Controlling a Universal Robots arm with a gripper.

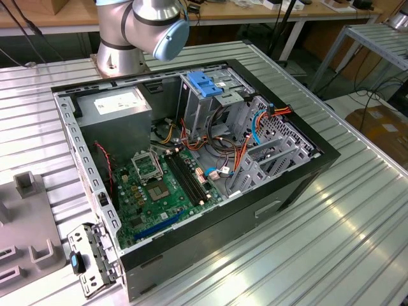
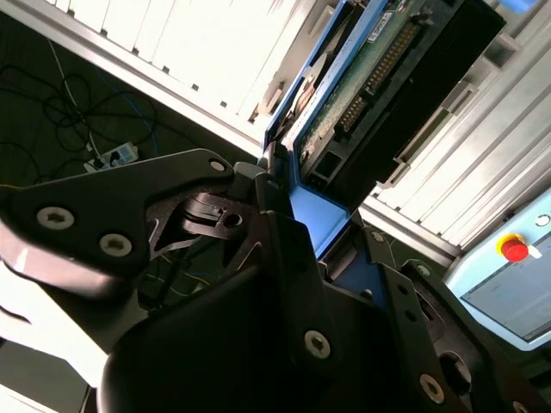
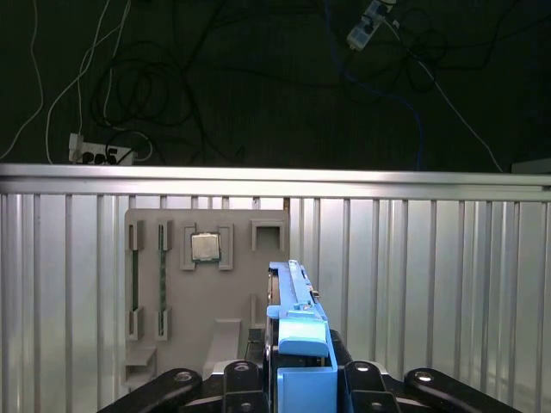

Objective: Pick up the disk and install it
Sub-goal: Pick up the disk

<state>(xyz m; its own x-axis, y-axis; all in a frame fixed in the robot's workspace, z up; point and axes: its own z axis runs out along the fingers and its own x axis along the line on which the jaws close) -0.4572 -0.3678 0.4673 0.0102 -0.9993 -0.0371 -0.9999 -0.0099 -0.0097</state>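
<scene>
Grasping the disk (image 3: pixel 291 297) by its blue rail in the clenched end effector (image 3: pixel 301 383), over the ribbed worktop (image 3: pixel 430 275) near the fixture plate (image 3: pixel 172 344); liable to pivot or slip from so narrow a hold, then jam against the drive cage (image 1: pixel 191 108).

Gripper (image 2: pixel 282 185) — black fingers (image 2: pixel 129 211) clamped on the blue side rail (image 2: pixel 315 220) of the disk (image 2: pixel 379 82), seen edge-on. The disk's green circuit board and a row of connector pins face the camera. Ribbed metal table (image 2: pixel 172 43) behind it. Past the table edge — dark floor, loose cables (image 2: pixel 52 103), a power strip (image 2: pixel 116 157). Red push-button (image 2: pixel 514 249) on a pale blue box (image 2: pixel 508 297).
</scene>
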